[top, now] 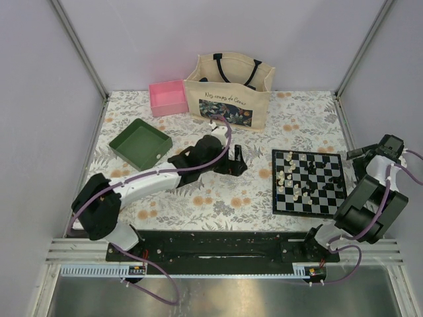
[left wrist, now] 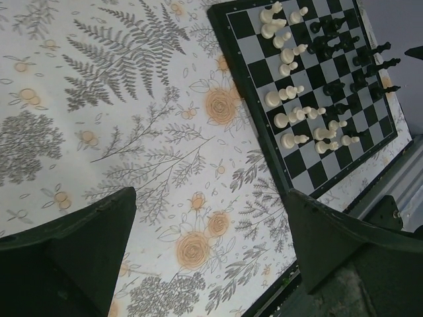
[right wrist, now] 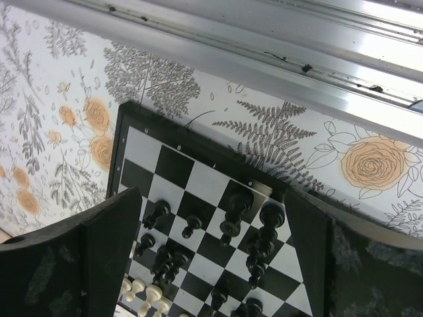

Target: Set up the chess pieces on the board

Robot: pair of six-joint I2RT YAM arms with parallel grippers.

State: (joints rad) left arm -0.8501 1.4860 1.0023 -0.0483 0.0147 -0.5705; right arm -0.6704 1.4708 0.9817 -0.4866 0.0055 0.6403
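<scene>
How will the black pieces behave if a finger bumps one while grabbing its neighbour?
Probably tippy: the black pieces are tall and slim on small bases. They stand tightly clustered on the board, so one toppling would likely knock others over. Their rounded bodies may slip in a pinch, or roll once they are down.

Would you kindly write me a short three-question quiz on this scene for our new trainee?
1. True or false: the left claw is shut.
2. In the top view, which side of the board holds the cream-white pieces? A left; B right.
3. Fill in: the box beside the tote bag is coloured ___.
Key: 1 false; 2 A; 3 pink.
</scene>
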